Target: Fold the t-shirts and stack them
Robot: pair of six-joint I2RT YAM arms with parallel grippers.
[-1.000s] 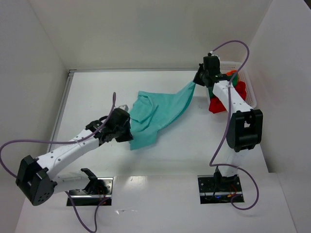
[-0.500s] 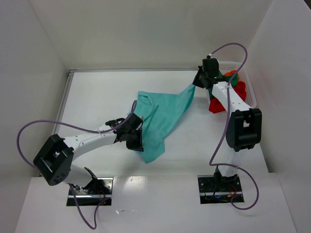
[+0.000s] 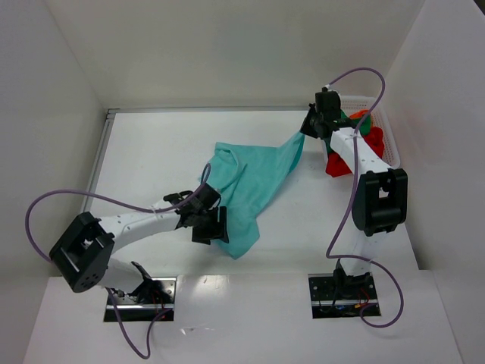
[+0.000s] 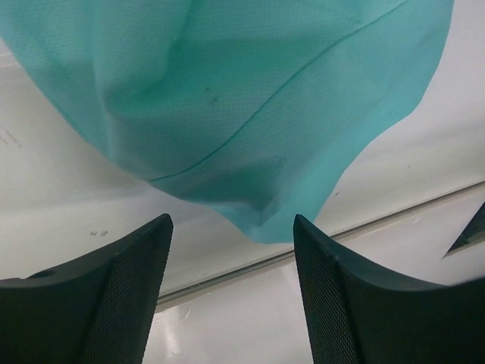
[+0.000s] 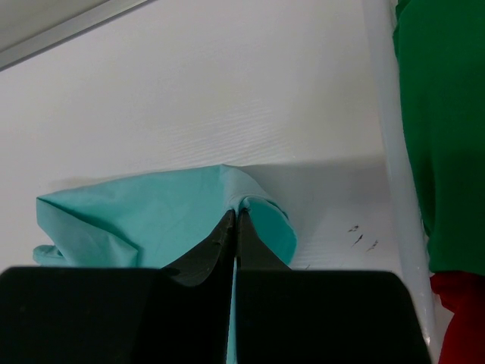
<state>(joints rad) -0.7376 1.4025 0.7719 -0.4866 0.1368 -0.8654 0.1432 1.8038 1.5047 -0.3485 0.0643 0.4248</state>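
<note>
My right claw (image 3: 307,127) is pinched fully shut on one edge of the soft teal short-sleeved cloth t-shirt (image 3: 254,178). It holds that edge lifted at the far right of the white table (image 3: 151,152), just beside the white plastic lattice basket (image 3: 385,129). With the edge held up there, the cloth is drawn into a taut band that runs from the grip down to the middle of the table. The rest of the shirt lies there in loose folds, not yet flat. That tension is the point of the high grip, I judge: it pulls the shirt out long so its edges can be found.

My left claw (image 4: 231,227) stands wide open with nothing between its fingers. It hovers low over the near end of the shirt, whose rounded lower corner hangs just ahead of the tips. I read that as having just let go of the near end for a fresh grip, so both claws can spread the shirt for folding.

The dark green, red and orange cloth shirts (image 3: 339,164) wait bunched in and over the basket.
</note>
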